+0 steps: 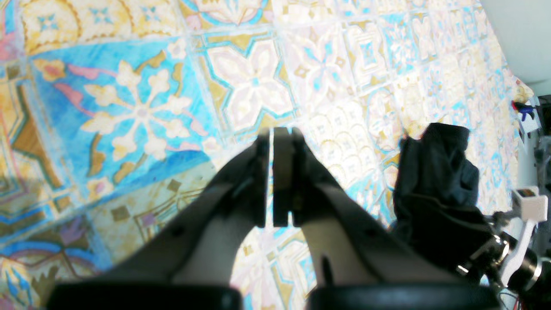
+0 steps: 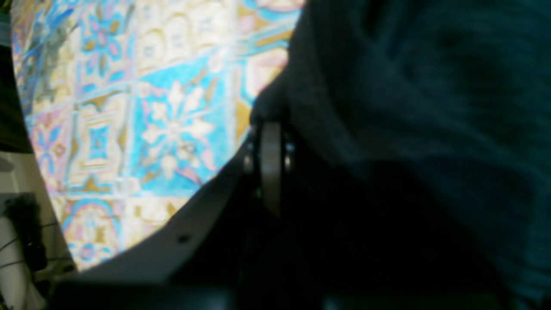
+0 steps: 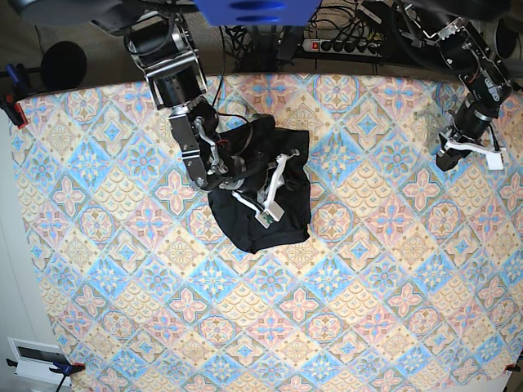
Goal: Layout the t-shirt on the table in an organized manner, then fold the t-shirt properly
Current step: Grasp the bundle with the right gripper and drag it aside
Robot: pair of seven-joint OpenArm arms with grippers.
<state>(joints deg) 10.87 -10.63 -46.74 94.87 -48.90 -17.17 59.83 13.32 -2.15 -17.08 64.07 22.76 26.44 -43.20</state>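
Tiled table bears bunched t-shirt; right fingers apparently clamp it; left fingers closed, empty.

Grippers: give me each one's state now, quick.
Left gripper: jaws shut, holding nothing, above the table.
Right gripper: jaws shut on the t-shirt.

A power strip and tangled cables lie beyond the far edge.
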